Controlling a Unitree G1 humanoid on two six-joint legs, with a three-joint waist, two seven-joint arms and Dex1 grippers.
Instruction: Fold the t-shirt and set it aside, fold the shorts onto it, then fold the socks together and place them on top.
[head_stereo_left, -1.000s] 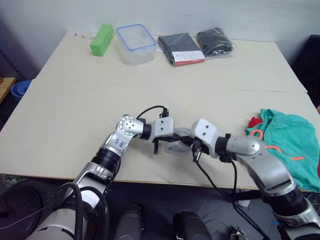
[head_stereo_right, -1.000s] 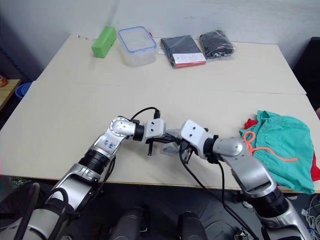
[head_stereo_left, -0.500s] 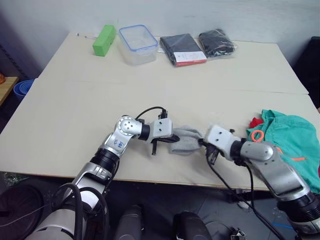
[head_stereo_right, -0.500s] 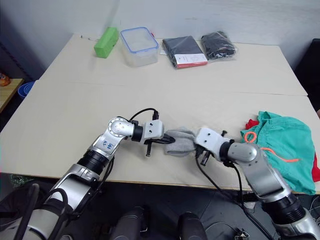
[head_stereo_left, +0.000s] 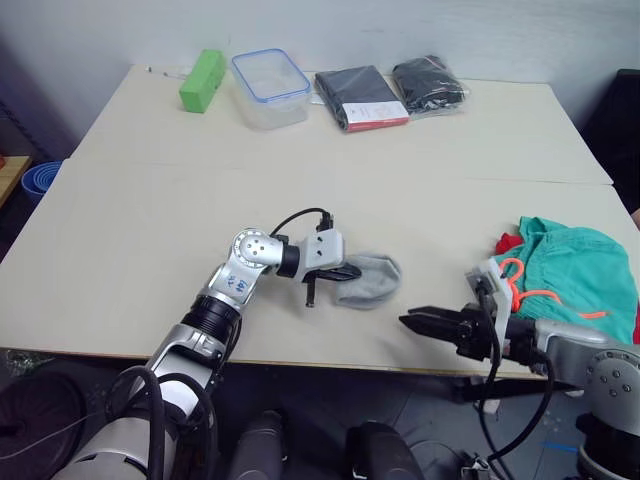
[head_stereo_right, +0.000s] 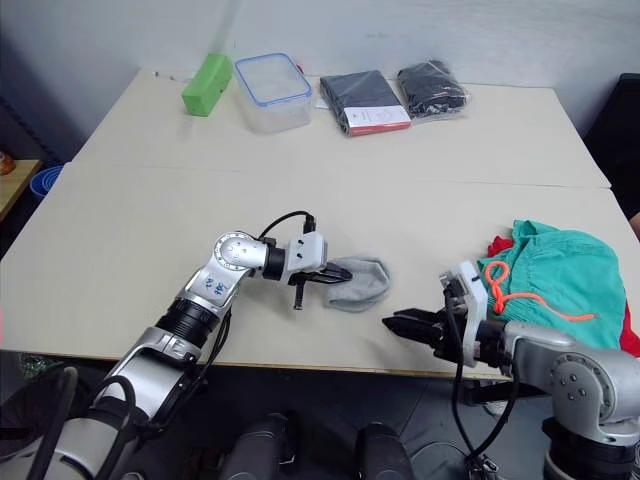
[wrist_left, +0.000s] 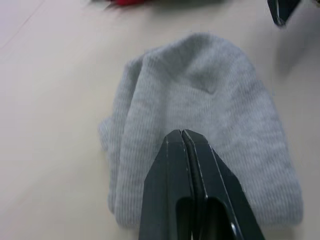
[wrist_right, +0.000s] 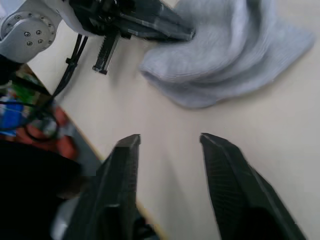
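The light grey socks (head_stereo_left: 370, 281) lie in a folded bundle near the table's front edge. My left gripper (head_stereo_left: 352, 271) is shut, and its fingertips (wrist_left: 182, 134) rest on top of the socks. My right gripper (head_stereo_right: 390, 323) is open with nothing in it, a short way right of the socks and apart from them, by the front edge. The teal shorts (head_stereo_left: 575, 280) with their orange drawstring (head_stereo_left: 514, 270) lie bunched at the table's right edge. They rest on the red t-shirt (head_stereo_left: 508, 243), of which just the edges peek out.
Along the table's far edge stand a green block (head_stereo_left: 201, 79), a clear container with a blue rim (head_stereo_left: 271, 88) and two black packs of clothes (head_stereo_left: 362, 97). A blue bin (head_stereo_left: 40, 178) sits on the floor to the left.
My right gripper has let go of the socks, opened and drawn back to the right, toward the front edge. The socks stay folded under my left gripper, which has not moved.
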